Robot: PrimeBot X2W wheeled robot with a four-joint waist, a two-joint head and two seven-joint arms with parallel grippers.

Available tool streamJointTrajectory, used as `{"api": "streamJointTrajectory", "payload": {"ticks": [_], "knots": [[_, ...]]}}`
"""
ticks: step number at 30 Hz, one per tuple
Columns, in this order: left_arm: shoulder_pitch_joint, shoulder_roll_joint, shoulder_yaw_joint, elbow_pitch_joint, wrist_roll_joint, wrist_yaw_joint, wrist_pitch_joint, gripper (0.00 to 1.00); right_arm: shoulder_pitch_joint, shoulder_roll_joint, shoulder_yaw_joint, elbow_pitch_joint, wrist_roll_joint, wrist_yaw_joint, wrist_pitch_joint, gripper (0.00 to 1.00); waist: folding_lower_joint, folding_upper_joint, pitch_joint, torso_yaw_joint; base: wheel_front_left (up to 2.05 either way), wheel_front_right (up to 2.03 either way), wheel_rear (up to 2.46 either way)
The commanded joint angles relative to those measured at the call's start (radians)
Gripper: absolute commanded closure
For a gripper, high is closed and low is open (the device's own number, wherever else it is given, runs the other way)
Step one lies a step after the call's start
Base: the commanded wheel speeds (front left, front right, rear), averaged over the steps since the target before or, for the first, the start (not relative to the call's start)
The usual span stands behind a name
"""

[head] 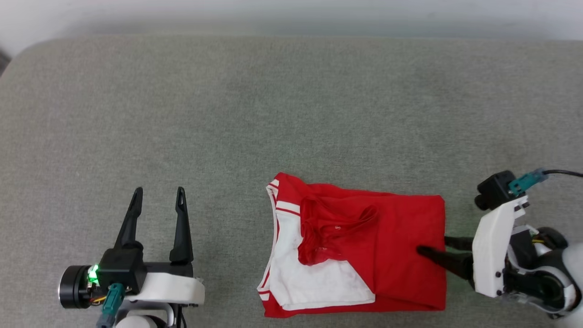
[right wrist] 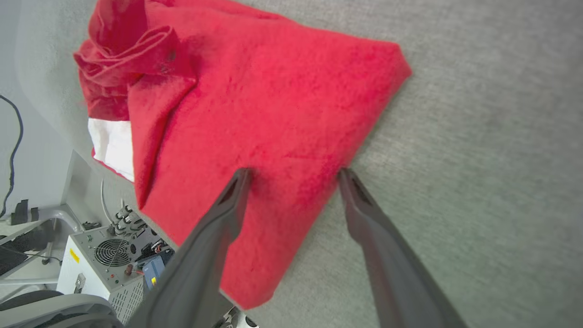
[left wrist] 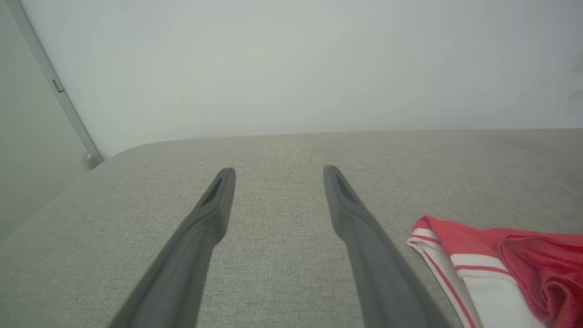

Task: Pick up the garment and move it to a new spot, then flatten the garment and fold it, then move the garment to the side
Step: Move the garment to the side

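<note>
The garment [head: 401, 255] lies folded into a rough rectangle near the front edge, plain red on top, with a white sleeve [head: 319, 282] and striped trim showing on its left. My right gripper [head: 432, 245] reaches in from the right and is open. One of its fingers is above the red cloth [right wrist: 282, 114] and the other sits at the garment's right edge, as the right wrist view [right wrist: 294, 173] shows. My left gripper [head: 158, 191] stands open and empty to the left, well apart from the garment [left wrist: 501, 264]. In its own wrist view, this left gripper [left wrist: 278, 171] hovers over bare surface.
The work surface is a wide grey fabric-covered top [head: 291, 114] with a rounded far-left corner and a white wall behind it. Past the front edge, the right wrist view shows a grey box with a fan [right wrist: 107, 255] and cables.
</note>
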Motion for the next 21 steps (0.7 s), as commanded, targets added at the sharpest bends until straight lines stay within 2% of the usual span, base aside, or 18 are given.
{"api": "streamJointTrajectory", "payload": {"ticks": [1, 5, 12, 13, 14, 15, 20, 21], "knots": [[-0.015, -0.001, -0.002, -0.002, 0.004, -0.002, -0.002, 0.0, 0.006, 0.01, 0.004, 0.008, 0.008, -0.001, -0.006, 0.0, 0.0, 0.0, 0.021, 0.012, 0.0, 0.0, 0.0], [-0.037, -0.002, -0.007, -0.001, 0.004, -0.001, -0.002, 0.0, -0.002, 0.052, 0.049, 0.078, 0.038, -0.001, -0.025, 0.0, 0.0, 0.0, 0.052, 0.025, 0.0, 0.0, 0.0], [-0.058, -0.002, -0.014, 0.004, 0.001, 0.004, -0.002, 0.0, 0.0, 0.067, 0.193, 0.184, 0.011, -0.002, -0.064, 0.0, 0.0, 0.0, 0.077, 0.043, 0.0, 0.0, 0.0], [-0.058, -0.002, -0.015, 0.004, -0.001, 0.006, -0.002, 0.0, -0.009, 0.068, 0.205, 0.186, 0.009, -0.002, -0.084, 0.36, 0.0, 0.0, 0.077, 0.043, 0.0, 0.0, 0.0], [-0.058, -0.002, -0.015, 0.004, -0.001, 0.007, -0.002, 0.0, -0.019, 0.067, 0.209, 0.188, 0.008, -0.002, -0.105, 0.87, 0.0, 0.0, 0.076, 0.043, 0.0, 0.0, 0.0], [-0.055, -0.002, -0.015, 0.005, -0.002, 0.009, -0.002, 0.0, -0.031, 0.062, 0.217, 0.189, 0.009, -0.002, -0.119, 1.0, 0.0, 0.0, 0.073, 0.042, 0.0, 0.0, 0.0], [-0.032, -0.002, -0.022, 0.012, -0.008, 0.018, -0.002, 0.0, -0.101, 0.015, 0.219, 0.172, 0.017, -0.002, -0.212, 1.0, 0.0, 0.0, 0.045, 0.035, 0.0, 0.0, 0.0], [-0.019, -0.002, -0.017, 0.012, -0.012, 0.024, -0.002, 0.0, -0.144, -0.025, 0.231, 0.139, 0.005, -0.002, -0.253, 1.0, 0.0, 0.0, 0.018, 0.02, 0.0, 0.0, 0.0]]}}
